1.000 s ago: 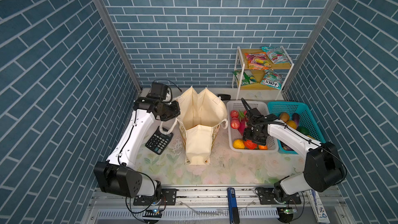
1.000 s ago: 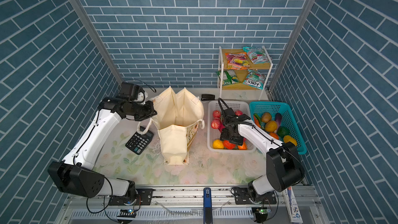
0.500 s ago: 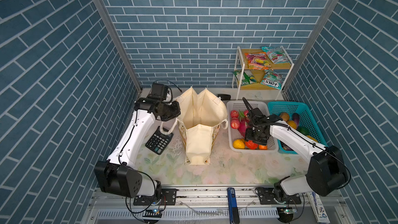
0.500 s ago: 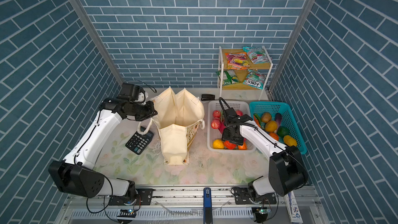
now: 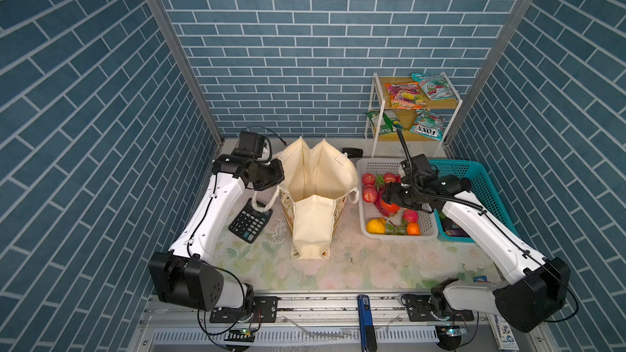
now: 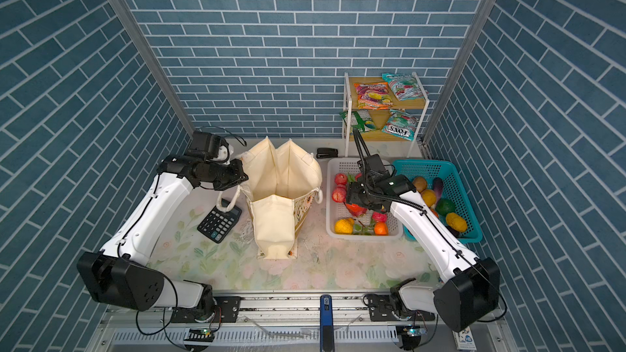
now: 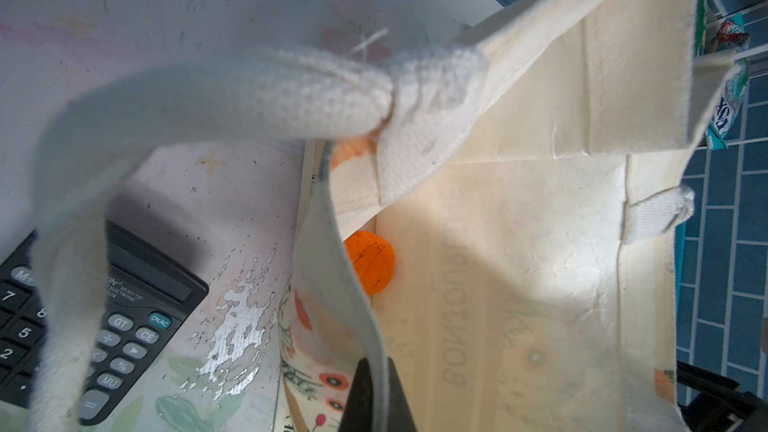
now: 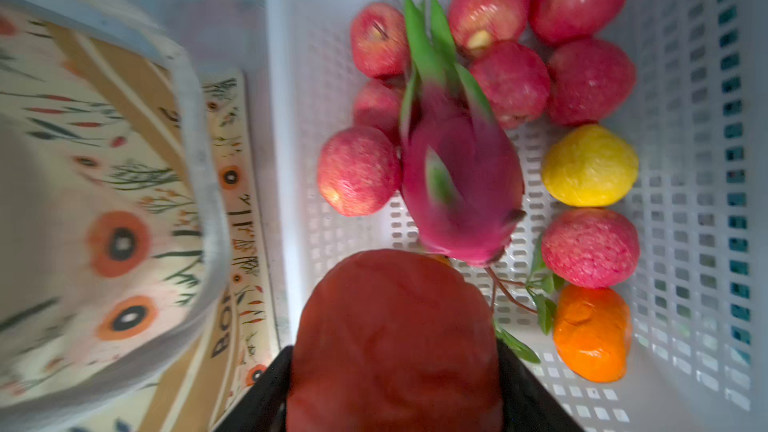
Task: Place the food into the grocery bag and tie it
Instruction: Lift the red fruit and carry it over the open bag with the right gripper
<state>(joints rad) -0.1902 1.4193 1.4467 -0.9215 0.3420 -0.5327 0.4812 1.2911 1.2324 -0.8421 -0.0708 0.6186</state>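
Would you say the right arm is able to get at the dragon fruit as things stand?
Probably not yet: the right gripper is closed on a red fruit. Otherwise the way looks free, since the dragon fruit lies uncovered in the white basket, close by.

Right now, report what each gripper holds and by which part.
Left gripper pinches the grocery bag by its top rim. Right gripper clamps a red-orange fruit across its sides.

On my table (image 5: 372, 265): grocery bag (image 5: 316, 177) at centre with one round fruit (image 7: 370, 261) in it, calculator (image 5: 250, 221) left of it, fruit basket (image 5: 379, 164) right of it, second basket (image 5: 487, 191) right of that, rack (image 5: 406, 120) behind the baskets with snack packets (image 5: 404, 96) on it.
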